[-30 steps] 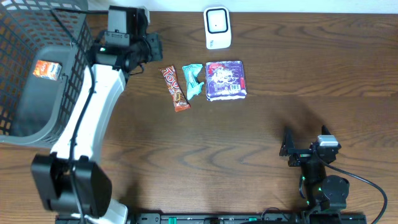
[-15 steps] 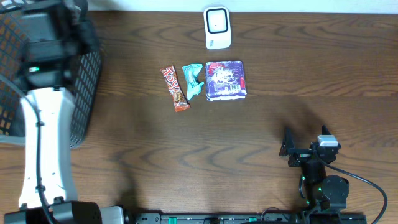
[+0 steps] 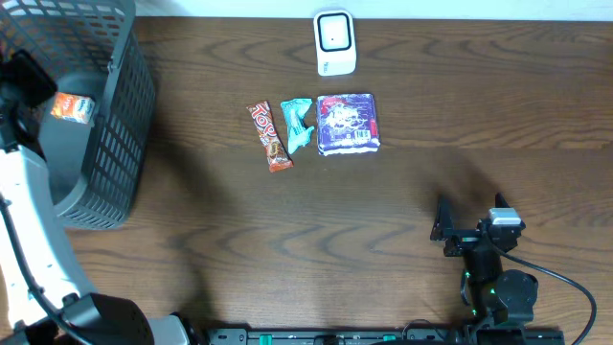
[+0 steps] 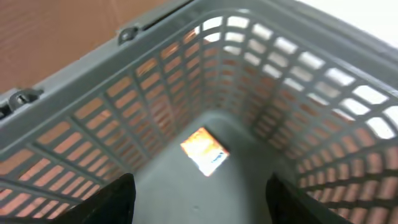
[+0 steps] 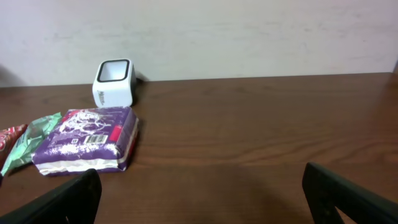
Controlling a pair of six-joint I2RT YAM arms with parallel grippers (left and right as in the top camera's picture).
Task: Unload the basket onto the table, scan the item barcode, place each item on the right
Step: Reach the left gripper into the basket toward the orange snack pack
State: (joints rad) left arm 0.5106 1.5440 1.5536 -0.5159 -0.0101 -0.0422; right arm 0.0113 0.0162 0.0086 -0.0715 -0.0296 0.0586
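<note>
The wooden table (image 3: 402, 192) carries a grey mesh basket (image 3: 120, 115) at its far left corner. The left gripper (image 4: 205, 200) hangs above the basket's inside. Its jaws stand apart with nothing between them and touch nothing. The right gripper (image 5: 202, 208) sits low near the table's near edge, right of the middle. Its jaws are spread wide and empty, facing the far edge.

A purple packet (image 3: 347, 124) lies toward the far edge near the middle, well ahead of the right jaws and to their left. The white scanner (image 3: 335, 42) stands at the far edge behind it. A candy bar (image 3: 269, 136) and a teal wrapper (image 3: 298, 124) lie left of the purple packet. A small orange packet (image 4: 204, 151) lies on the basket floor, below the left jaws and apart from them.
</note>
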